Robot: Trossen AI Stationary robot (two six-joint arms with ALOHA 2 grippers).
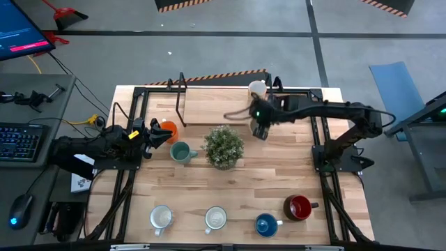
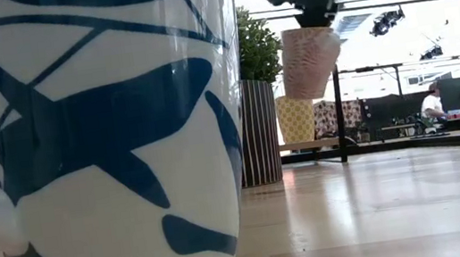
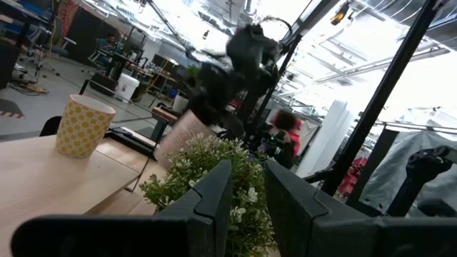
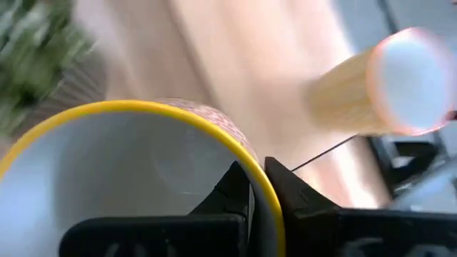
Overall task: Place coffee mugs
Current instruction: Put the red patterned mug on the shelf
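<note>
My right gripper [image 1: 261,131] hangs over the table's far middle, shut on a mug with a yellow rim and pale patterned wall [image 2: 309,61], just beyond the leafy plant [image 1: 224,146]. A cream mug [image 1: 258,88] with a yellow pattern stands near the far edge. My left gripper [image 1: 159,134] waits at the left beside the orange mug [image 1: 168,128] and the teal mug [image 1: 182,151], its fingers a little apart [image 3: 248,189] with nothing between them. Two white mugs [image 1: 161,217] [image 1: 215,218], a blue one [image 1: 266,224] and a dark red one [image 1: 298,206] stand along the near edge. My right gripper pinches the mug's yellow rim [image 4: 265,203], one finger inside the cup and one outside its wall. The fingers come from above, pointing down. The mug hangs below them, lifted clear of the table, mouth up and slightly tilted [image 2: 309,61].
A thin black frame [image 1: 182,97] stands on the far left part of the table. The plant's striped pot [image 2: 258,133] sits mid-table. A large blue-and-white mug [image 2: 105,137] fills the low view's left. Bare wood lies right of the plant and in front of it.
</note>
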